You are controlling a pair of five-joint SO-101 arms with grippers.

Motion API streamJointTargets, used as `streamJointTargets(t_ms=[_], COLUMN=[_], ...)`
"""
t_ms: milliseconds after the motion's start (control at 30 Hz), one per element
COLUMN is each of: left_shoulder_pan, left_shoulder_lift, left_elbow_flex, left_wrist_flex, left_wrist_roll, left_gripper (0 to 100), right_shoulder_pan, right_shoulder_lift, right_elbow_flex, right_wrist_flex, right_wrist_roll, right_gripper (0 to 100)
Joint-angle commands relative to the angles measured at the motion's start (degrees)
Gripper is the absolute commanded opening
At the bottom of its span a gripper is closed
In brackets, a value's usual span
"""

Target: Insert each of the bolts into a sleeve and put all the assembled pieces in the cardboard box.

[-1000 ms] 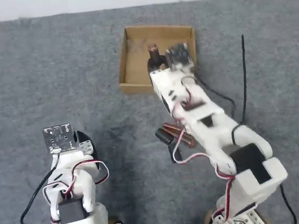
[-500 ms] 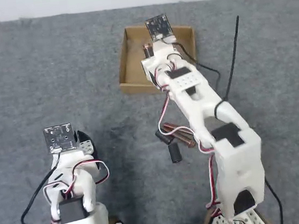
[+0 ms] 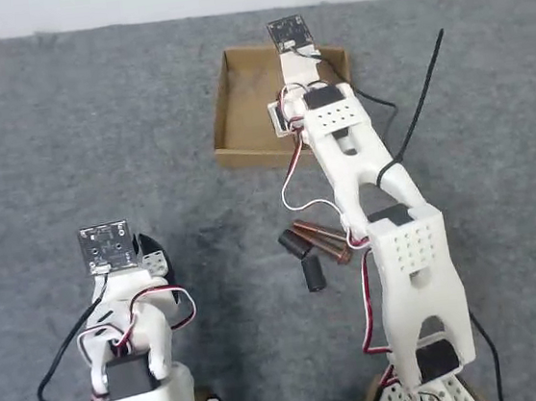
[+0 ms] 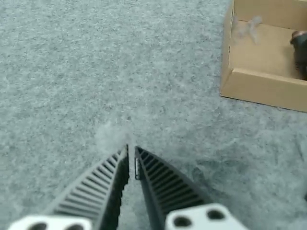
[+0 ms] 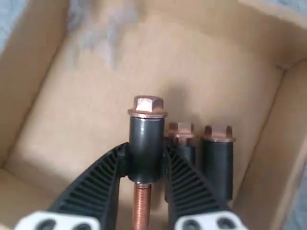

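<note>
A grey, felt-covered desk [image 3: 96, 133] is seen from above, with the two arms mounted at its near edge. The right arm [image 3: 386, 216] is stretched far forward over the cardboard box [image 3: 222, 109], which is set toward the far side of the desk. The left arm [image 3: 127, 323] is folded back near its base, well apart from the box.

The right pincer [image 5: 144, 149] is clamped around the black sleeve [image 5: 145, 139] of an assembled piece inside the box. The piece is held upright. The hexagonal head of its copper bolt [image 5: 147, 105] is seen above the sleeve and the threaded shank below it. Whether the piece touches the box floor cannot be told. Just beside it, two assembled pieces [image 5: 218, 153] lie near the box wall.

The left pincer [image 4: 132, 151] is held closed over bare desk, with nothing between its fingers.

Between the arms, loose bolts [image 3: 319, 238] are laid together on the desk. One of the two loose sleeves [image 3: 294, 244] is beside their ends and the other is just nearer.
</note>
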Motion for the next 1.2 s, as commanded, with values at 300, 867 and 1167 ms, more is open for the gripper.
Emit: streamJointTargets(t_ms=[300, 867, 1167], left_shoulder_pan=[0.44, 0.44, 0.44], left_shoulder_lift=[-0.26, -0.26, -0.26], left_elbow_flex=[-0.66, -0.66, -0.66], left_wrist_flex=[-1.49, -1.49, -1.49], left_wrist_roll=[-0.79, -0.79, -0.79], left_gripper=[2, 2, 2], right_shoulder_pan=[-0.13, -0.13, -0.31], right_shoulder_lift=[-1.8, -12.09, -18.42], right_elbow_flex=[-11.78, -12.31, -12.22], right_wrist_flex=[11.3, 27.12, 48.66], right_wrist_roll=[4.4, 4.4, 4.04], right_gripper=[4.4, 0.7, 0.7])
